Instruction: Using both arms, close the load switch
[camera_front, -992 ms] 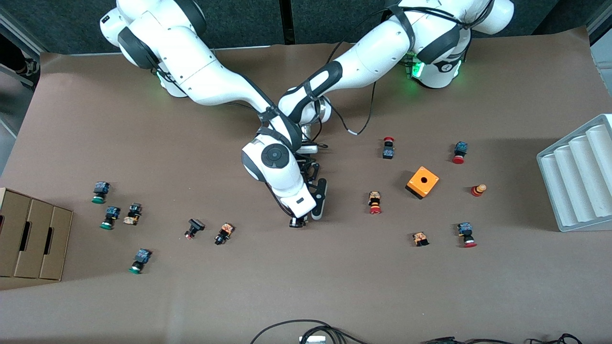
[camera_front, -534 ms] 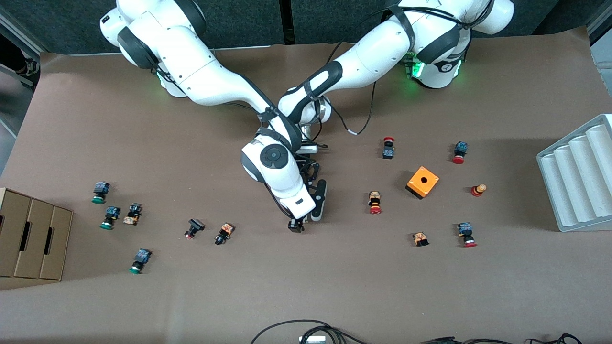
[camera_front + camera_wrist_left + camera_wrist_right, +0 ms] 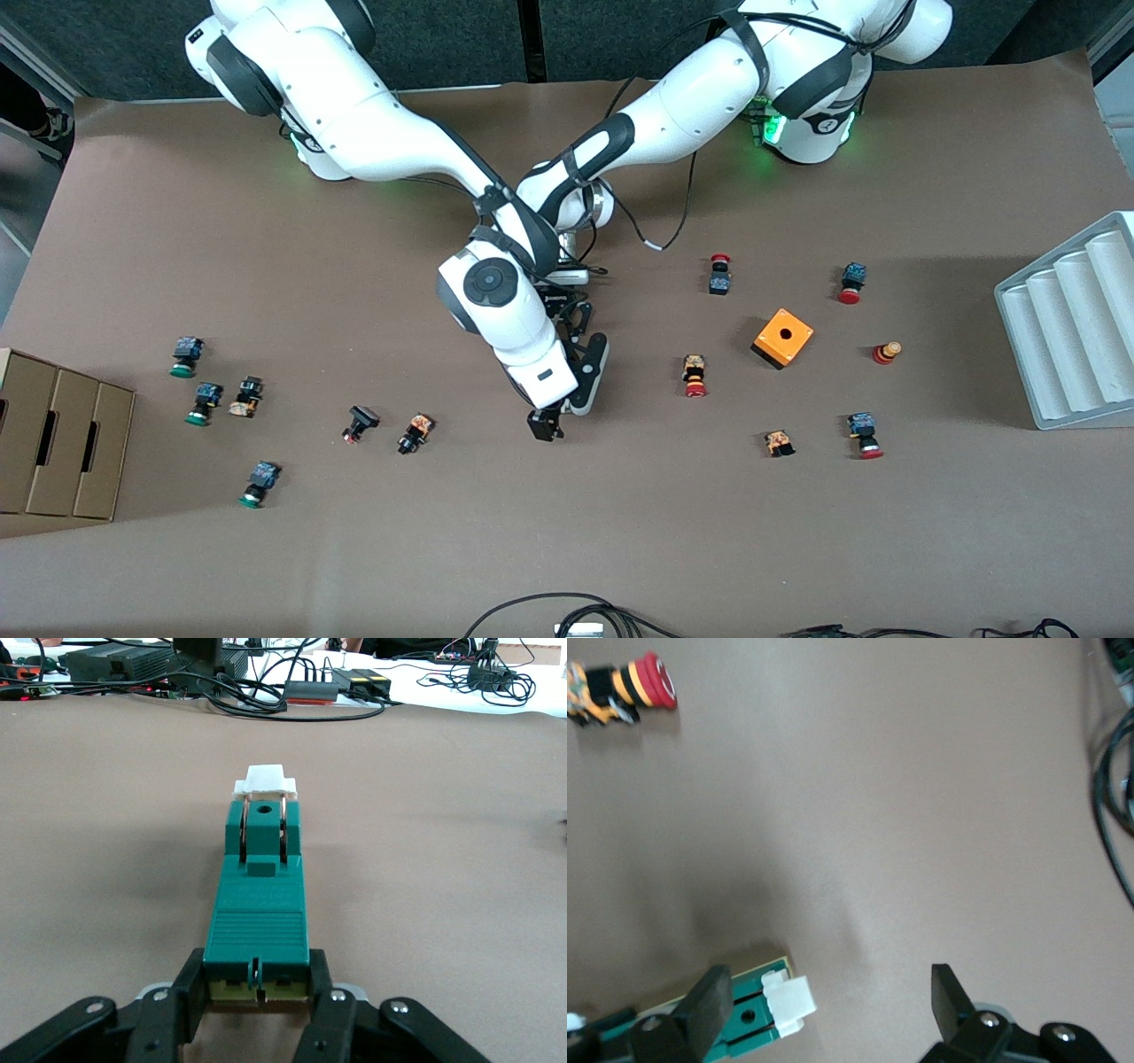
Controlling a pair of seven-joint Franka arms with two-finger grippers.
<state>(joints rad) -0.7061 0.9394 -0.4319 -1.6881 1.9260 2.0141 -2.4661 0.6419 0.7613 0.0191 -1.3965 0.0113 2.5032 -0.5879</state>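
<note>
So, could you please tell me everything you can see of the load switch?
The load switch is a narrow dark-green block, plastic by its look, with a ribbed top, a round hole and a white piece at one end. It lies flat on the brown table. The left tool is shut on its yellowish end; the right tool stands open above the white piece.

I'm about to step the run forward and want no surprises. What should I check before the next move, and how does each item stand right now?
1. Left tool shut on the load switch: ok.
2. Switch lying flat on the table: ok.
3. White piece at its free end uncovered: ok.
4. Right tool open, white piece below its fingers, untouched: ok.
5. Switch fully closed: cannot tell.
</note>
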